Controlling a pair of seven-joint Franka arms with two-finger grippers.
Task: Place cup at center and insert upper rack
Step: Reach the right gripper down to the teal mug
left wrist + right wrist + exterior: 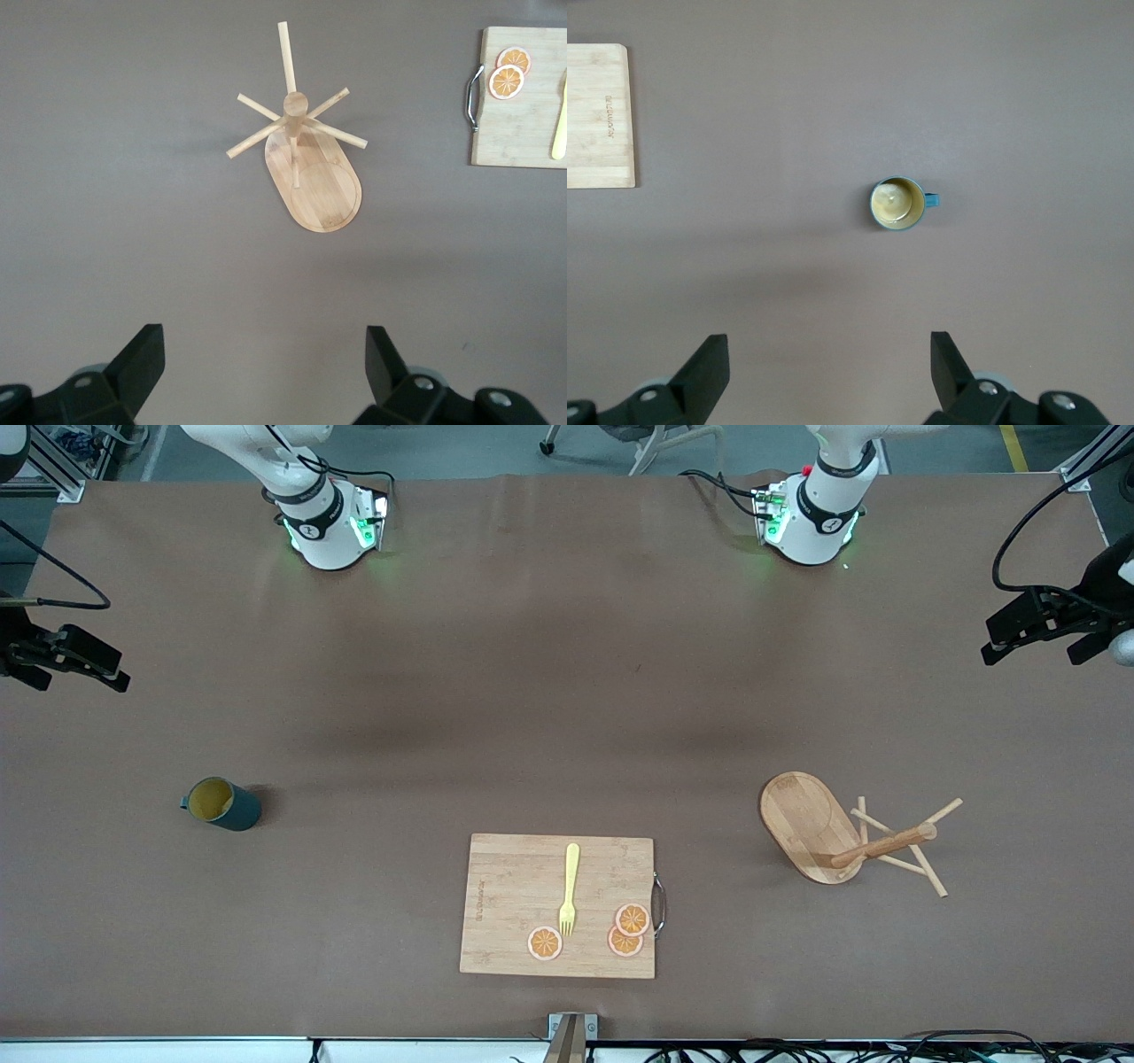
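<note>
The cup (pixel 221 803) (pixel 897 204) is a dark teal mug with a yellow inside. It stands upright on the table toward the right arm's end. The upper rack (pixel 819 828) (pixel 312 168) is a light wooden mug tree with an oval base, a post and thin pegs. It rests on its base toward the left arm's end. My right gripper (pixel 80 677) (pixel 830 359) hangs open high over the table near the cup, holding nothing. High over the table near the rack, my left gripper (pixel 1032 646) (pixel 266 354) is also open and empty.
A rectangular wooden cutting board (pixel 505 903) (pixel 523 133) (pixel 598 115) lies near the front edge, midway between the cup and the rack. On it are a yellow fork (pixel 569 890) and three orange slices (pixel 631 919). A metal handle (pixel 657 903) sits on its side.
</note>
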